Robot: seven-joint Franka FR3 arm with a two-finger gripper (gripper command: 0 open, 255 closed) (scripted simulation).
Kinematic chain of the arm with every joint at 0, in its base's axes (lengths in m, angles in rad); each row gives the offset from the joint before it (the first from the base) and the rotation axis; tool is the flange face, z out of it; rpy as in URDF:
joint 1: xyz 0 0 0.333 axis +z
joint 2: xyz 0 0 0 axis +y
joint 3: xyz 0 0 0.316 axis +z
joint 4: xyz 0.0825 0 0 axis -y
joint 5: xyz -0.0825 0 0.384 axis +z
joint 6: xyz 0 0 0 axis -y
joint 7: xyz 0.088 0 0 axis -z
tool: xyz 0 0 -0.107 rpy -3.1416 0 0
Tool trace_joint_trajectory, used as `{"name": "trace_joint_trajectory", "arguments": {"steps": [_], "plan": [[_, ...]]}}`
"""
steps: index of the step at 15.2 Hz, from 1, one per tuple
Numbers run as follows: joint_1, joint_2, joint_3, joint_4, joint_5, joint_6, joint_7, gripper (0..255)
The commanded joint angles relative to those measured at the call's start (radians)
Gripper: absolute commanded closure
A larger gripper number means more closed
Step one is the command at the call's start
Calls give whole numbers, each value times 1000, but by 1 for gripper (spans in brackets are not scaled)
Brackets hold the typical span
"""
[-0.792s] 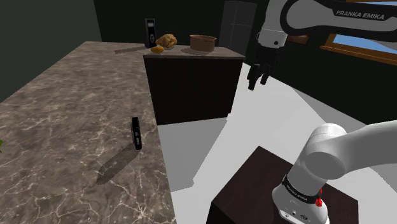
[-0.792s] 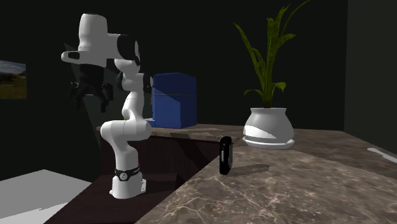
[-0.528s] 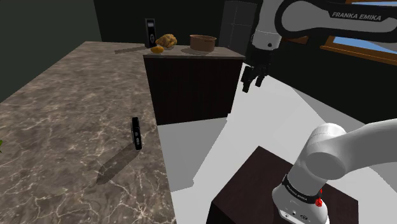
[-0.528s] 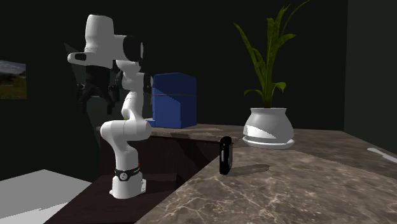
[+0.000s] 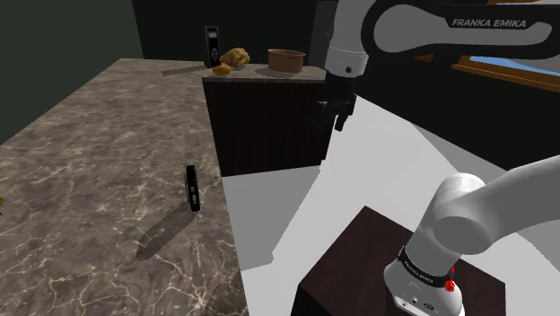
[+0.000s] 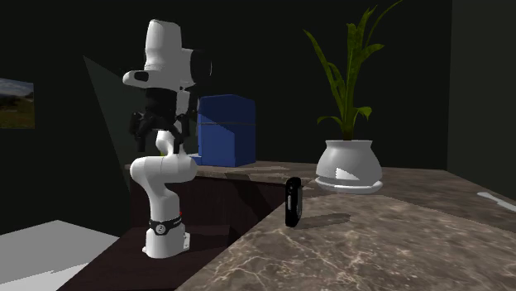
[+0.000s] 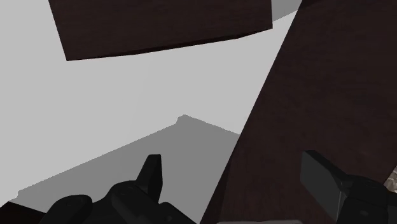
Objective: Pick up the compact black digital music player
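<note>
The black music player [image 5: 191,188] is a slim dark slab standing on its edge on the marble counter [image 5: 90,162], close to the counter's edge. The second exterior view has the player [image 6: 293,201] upright at the counter's near corner. My gripper [image 5: 336,115] hangs in the air over the grey floor beside the dark cabinet, well off to the shoulder view's right of the player and above it. In the wrist view the gripper [image 7: 235,181] has its black fingers [image 7: 151,175] standing wide apart with nothing between them, over grey floor and a dark wood panel.
A dark cabinet [image 5: 269,121] stands beyond the counter and carries a brown bowl [image 5: 286,60], a golden pastry [image 5: 235,59] and a tall black device [image 5: 211,45]. A potted plant [image 6: 350,169] and a blue box [image 6: 226,130] sit on the counter. My dark stand [image 5: 359,269] is below.
The arm has swung toward the shoulder view's left, carrying the gripper closer to the dark cabinet. The fingers stay apart. The music player has not moved.
</note>
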Motion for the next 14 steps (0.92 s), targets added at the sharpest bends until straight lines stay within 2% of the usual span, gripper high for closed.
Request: {"name": "trace_joint_trajectory", "arguments": {"steps": [1, 8, 14], "plan": [[8, 40, 39, 25, 17, 21, 47, 0], [24, 213, 182, 144, 39, 93, 216, 0], [28, 398, 303, 292, -3, 136, 375, 0]]}}
